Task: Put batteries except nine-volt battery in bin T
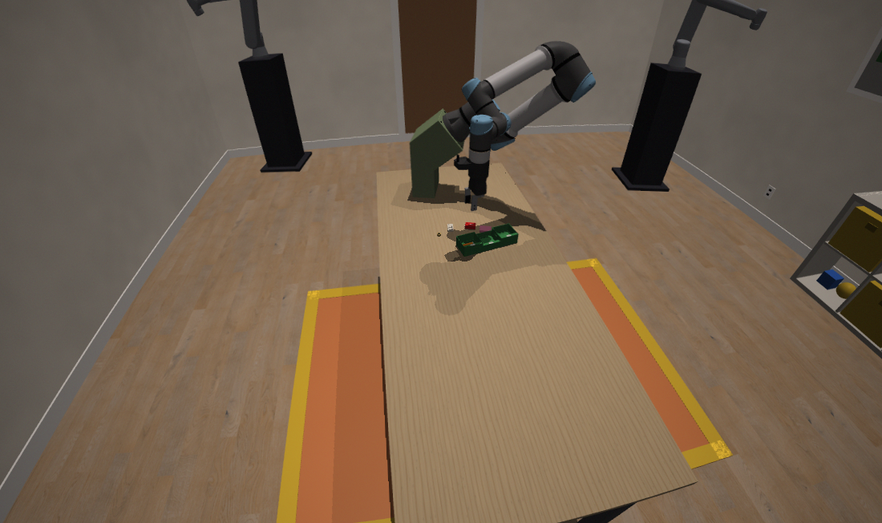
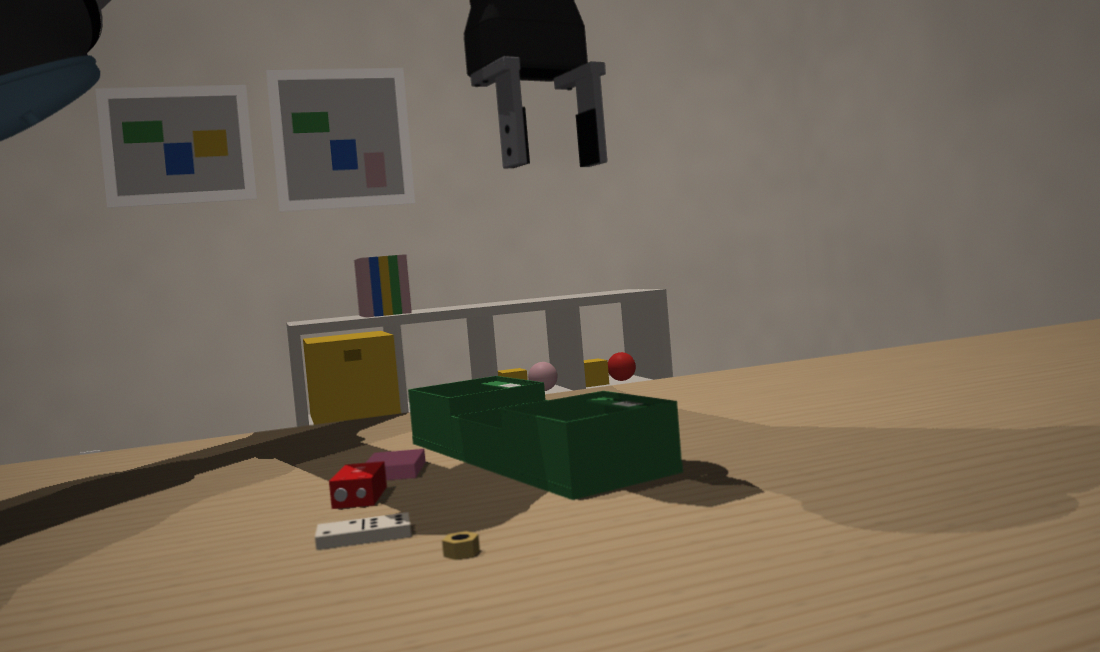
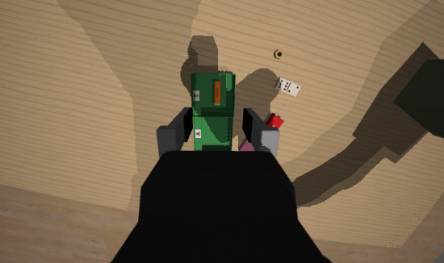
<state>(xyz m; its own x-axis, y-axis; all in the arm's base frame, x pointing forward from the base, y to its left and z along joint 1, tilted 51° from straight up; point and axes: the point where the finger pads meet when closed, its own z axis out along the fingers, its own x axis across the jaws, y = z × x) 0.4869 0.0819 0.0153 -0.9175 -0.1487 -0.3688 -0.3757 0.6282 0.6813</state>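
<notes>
Top cam: high, far back, looking down length of table (image 1: 519, 387) toward arm (image 1: 519, 75) and door. Exterior cam: near tabletop level, close, facing green bins (image 2: 567, 442) w/ wall behind. Wrist cam: behind gripper (image 3: 218, 127), looking straight down. All three share bins plus small items beside them.

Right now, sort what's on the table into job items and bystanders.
Job items: green bins; orange battery lying in the bin at the brass nut's end; red nine-volt battery, to stay out; open, empty gripper.

Bystanders: domino; brass nut; pink block.
</notes>
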